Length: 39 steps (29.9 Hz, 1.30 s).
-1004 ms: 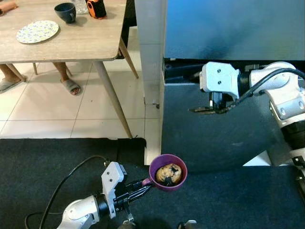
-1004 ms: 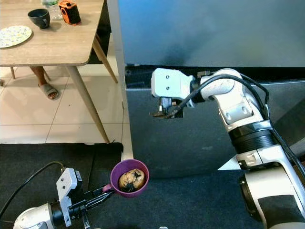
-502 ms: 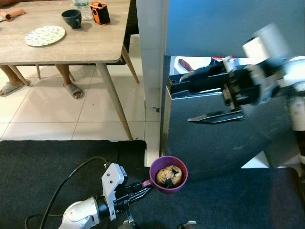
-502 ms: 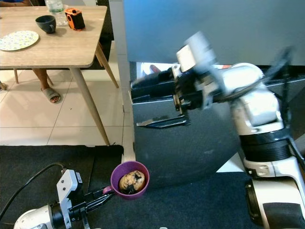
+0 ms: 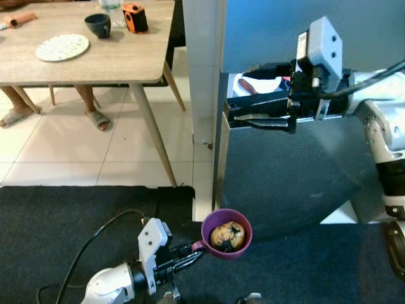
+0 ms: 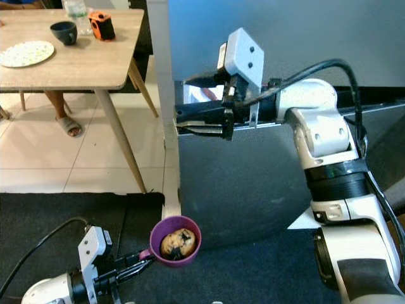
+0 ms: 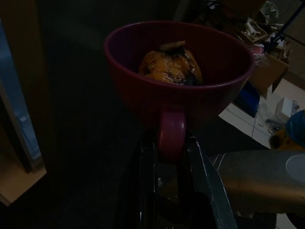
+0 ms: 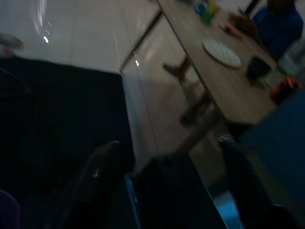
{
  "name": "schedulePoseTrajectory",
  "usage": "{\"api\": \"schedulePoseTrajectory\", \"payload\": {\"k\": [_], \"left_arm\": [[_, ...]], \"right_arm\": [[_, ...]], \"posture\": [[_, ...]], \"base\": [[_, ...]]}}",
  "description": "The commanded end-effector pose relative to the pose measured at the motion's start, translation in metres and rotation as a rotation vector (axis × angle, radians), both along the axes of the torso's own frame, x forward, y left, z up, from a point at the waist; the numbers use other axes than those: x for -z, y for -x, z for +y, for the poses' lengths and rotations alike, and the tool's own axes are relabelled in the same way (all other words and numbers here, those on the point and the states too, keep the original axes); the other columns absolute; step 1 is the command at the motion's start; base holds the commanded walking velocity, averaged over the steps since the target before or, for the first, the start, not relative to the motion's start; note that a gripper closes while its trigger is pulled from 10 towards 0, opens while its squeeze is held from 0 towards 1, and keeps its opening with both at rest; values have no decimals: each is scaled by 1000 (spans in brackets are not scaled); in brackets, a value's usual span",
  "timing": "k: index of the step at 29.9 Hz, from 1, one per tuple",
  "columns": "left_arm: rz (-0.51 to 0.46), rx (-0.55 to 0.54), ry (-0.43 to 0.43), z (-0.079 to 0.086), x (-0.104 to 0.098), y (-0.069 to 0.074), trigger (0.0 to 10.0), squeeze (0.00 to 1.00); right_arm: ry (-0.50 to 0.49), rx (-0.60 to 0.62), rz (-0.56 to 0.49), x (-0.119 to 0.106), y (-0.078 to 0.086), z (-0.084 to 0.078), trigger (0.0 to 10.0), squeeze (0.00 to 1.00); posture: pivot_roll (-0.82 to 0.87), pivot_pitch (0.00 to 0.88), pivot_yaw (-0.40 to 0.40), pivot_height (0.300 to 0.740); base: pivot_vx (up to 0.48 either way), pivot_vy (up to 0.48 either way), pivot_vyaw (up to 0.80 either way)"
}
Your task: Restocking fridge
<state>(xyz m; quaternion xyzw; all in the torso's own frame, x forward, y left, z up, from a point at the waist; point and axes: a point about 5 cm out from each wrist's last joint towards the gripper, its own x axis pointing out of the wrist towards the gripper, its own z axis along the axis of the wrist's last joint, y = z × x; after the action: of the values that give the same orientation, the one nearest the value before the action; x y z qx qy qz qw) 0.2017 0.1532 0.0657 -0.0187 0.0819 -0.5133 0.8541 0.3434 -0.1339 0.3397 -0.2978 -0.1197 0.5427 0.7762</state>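
A purple cup [image 5: 226, 235] with a brown muffin [image 5: 226, 234] in it hangs low over the black mat, just in front of the fridge's dark lower door [image 5: 285, 171]. My left gripper [image 5: 190, 248] is shut on the cup's handle [image 7: 170, 138]. My right gripper [image 6: 190, 121] reaches to the left along the top edge of that lower door. It is open, with one finger [image 8: 102, 167] on each side of the door's edge. Through the gap above the door I see a white plate [image 5: 252, 85] with food inside the fridge.
A wooden table [image 5: 95, 60] stands at the left with a patterned plate [image 5: 62, 47], a dark cup [image 5: 98, 24] and an orange object [image 5: 134, 16]. A person's sandalled feet [image 5: 95, 118] rest under it. A black cable [image 5: 95, 240] lies on the mat [image 5: 63, 209].
My right gripper has risen and swung left along the door's top edge. The lower door now stands ajar, showing the plate inside. The cup has stayed in my left gripper.
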Motion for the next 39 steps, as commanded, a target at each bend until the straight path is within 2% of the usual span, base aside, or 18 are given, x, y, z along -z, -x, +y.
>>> {"api": "schedulePoseTrajectory", "payload": {"k": [1, 6, 8, 13, 15, 16, 17, 18, 19, 24, 25, 27, 29, 32, 36, 39], "left_arm": [[-1, 8, 30, -7, -1, 2, 10000, 0], [-1, 11, 33, -9, -1, 2, 10000, 0], [-1, 13, 36, -10, -1, 2, 10000, 0], [-1, 13, 36, -10, -1, 2, 10000, 0], [-1, 10, 36, -10, -1, 2, 10000, 0], [-1, 10, 36, -10, -1, 2, 10000, 0], [-1, 10, 35, -10, -1, 2, 10000, 0], [-1, 10, 35, -10, -1, 2, 10000, 0], [-1, 11, 35, -10, -1, 2, 10000, 0], [-1, 12, 34, -11, 0, 3, 10000, 0], [-1, 12, 34, -11, 0, 3, 10000, 0], [-1, 12, 34, -11, 0, 3, 10000, 0], [-1, 12, 34, -10, 0, 3, 10000, 0], [-1, 11, 35, -11, 1, 3, 10000, 0], [0, 12, 36, -12, 1, 3, 10000, 0], [0, 12, 35, -12, 1, 3, 10000, 0]], "right_arm": [[28, 72, -6, -3, -5, 0, 0, 0], [28, 153, -11, -3, -14, 0, 0, 0], [58, 222, -27, -2, -20, -2, 0, 0], [98, 262, -40, 1, -24, -3, 0, 0], [183, 302, -59, 8, -28, -2, 0, 0], [183, 302, -59, 8, -28, -2, 0, 0], [208, 299, -60, 10, -27, -3, 8471, 0], [208, 299, -60, 10, -27, -3, 8471, 0], [225, 299, -63, 11, -27, -3, 10000, 0], [366, 228, -81, 16, -19, -5, 10000, 0], [366, 228, -81, 16, -19, -5, 10000, 0], [471, 157, -72, 21, -10, -10, 10000, 0], [505, 137, -66, 23, -8, -13, 10000, 0], [617, 54, -35, 30, 4, -27, 10000, 0], [651, -7, 34, 29, 15, -39, 10000, 0], [618, -48, 46, 24, 19, -39, 10000, 0]], "posture": [[-66, 173, -23, 740], [-70, 173, -23, 740], [-70, 173, -25, 740], [-70, 173, -25, 740], [-70, 173, -25, 740], [-70, 173, -25, 740], [-69, 173, -27, 740], [-69, 173, -27, 740], [-69, 173, -27, 740], [-70, 171, -28, 740], [-70, 171, -28, 740], [-70, 171, -28, 740], [-70, 171, -28, 740], [-77, 165, -36, 740], [-76, 164, -36, 740], [-76, 164, -36, 740]], "base": [[0, 0, 0], [0, 0, 0], [0, 0, 0], [0, 0, 0], [0, 0, 0], [0, 0, 0], [0, 0, 0], [0, 0, 0], [0, 0, 0], [0, 0, 0], [0, 0, 0], [0, 0, 0], [0, 0, 0], [0, 0, 0], [0, 0, 0], [0, 0, 0]]}}
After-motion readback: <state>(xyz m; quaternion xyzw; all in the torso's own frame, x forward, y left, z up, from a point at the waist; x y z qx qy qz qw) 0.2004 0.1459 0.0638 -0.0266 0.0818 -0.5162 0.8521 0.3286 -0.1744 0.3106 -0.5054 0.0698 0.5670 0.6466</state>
